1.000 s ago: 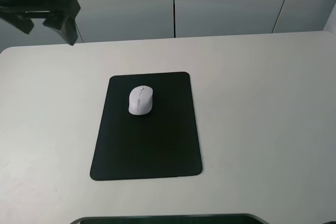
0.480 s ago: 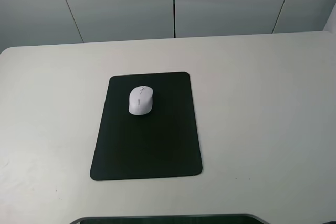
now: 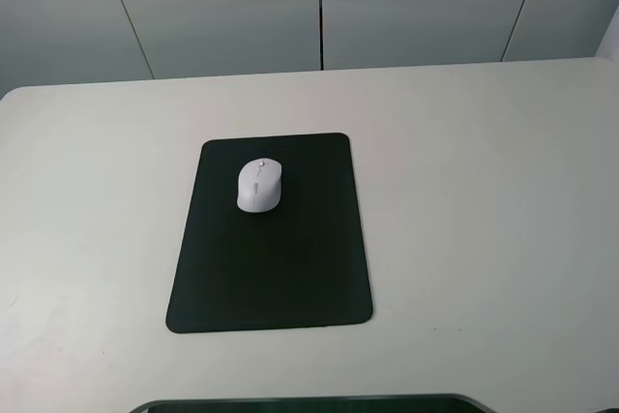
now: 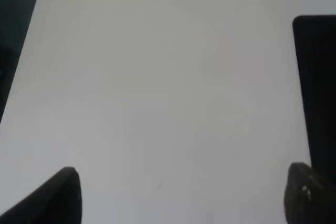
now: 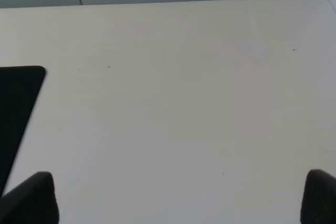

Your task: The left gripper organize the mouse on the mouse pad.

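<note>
The white mouse (image 3: 259, 184) rests on the upper part of the black mouse pad (image 3: 271, 258), near the table's middle in the exterior high view. Neither arm shows in that view. In the left wrist view, my left gripper (image 4: 181, 195) is open over bare table, its two fingertips (image 4: 60, 195) spread wide, and an edge of the mouse pad (image 4: 317, 87) runs beside it. My right gripper (image 5: 181, 195) is open too, above bare table, with a corner of the mouse pad (image 5: 18, 95) off to one side.
The white table (image 3: 484, 191) stretches wide around the pad. A dark object (image 3: 309, 403) lies along its near edge. Grey wall panels (image 3: 319, 7) stand behind the far edge.
The left arm was at the top left of the exterior high view one second ago and has since left that view. Mouse and pad have not moved.
</note>
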Robot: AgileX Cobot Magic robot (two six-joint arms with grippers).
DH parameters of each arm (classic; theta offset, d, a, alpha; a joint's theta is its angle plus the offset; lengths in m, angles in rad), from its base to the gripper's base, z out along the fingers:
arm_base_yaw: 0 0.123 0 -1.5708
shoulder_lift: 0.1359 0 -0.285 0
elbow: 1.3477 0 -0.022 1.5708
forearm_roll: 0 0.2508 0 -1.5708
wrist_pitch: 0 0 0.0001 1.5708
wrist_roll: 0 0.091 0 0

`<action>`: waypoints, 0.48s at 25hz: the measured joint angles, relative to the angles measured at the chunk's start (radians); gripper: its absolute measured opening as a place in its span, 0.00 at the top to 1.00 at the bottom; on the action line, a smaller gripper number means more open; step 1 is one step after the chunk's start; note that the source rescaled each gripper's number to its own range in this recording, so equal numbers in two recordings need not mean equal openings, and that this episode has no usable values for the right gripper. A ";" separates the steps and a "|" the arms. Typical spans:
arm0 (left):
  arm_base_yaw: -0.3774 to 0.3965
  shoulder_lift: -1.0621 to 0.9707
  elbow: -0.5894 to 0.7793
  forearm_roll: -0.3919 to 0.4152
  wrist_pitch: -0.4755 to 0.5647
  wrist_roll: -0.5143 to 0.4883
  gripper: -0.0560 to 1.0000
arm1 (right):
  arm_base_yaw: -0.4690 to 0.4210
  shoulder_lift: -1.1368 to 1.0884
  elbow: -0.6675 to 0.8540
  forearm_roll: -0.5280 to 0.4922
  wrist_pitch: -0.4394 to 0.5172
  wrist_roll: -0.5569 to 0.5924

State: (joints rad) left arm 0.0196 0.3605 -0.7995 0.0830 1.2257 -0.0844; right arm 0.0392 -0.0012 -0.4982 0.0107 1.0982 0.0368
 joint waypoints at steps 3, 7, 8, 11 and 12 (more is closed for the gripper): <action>0.032 -0.076 0.016 -0.046 0.000 0.004 0.00 | 0.000 0.000 0.000 0.000 0.000 0.000; 0.039 -0.172 0.067 -0.075 0.000 0.008 0.00 | 0.000 0.000 0.000 0.000 0.000 0.000; 0.039 -0.198 0.079 -0.083 0.000 0.008 0.00 | 0.000 0.000 0.000 0.000 0.000 0.000; 0.039 -0.275 0.124 -0.107 -0.025 0.018 0.00 | 0.000 0.000 0.000 0.000 0.000 0.000; 0.039 -0.296 0.142 -0.109 -0.038 0.036 0.00 | 0.000 0.000 0.000 0.000 0.000 0.000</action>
State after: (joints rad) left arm 0.0590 0.0649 -0.6572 -0.0262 1.1878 -0.0484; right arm 0.0392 -0.0012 -0.4982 0.0107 1.0982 0.0368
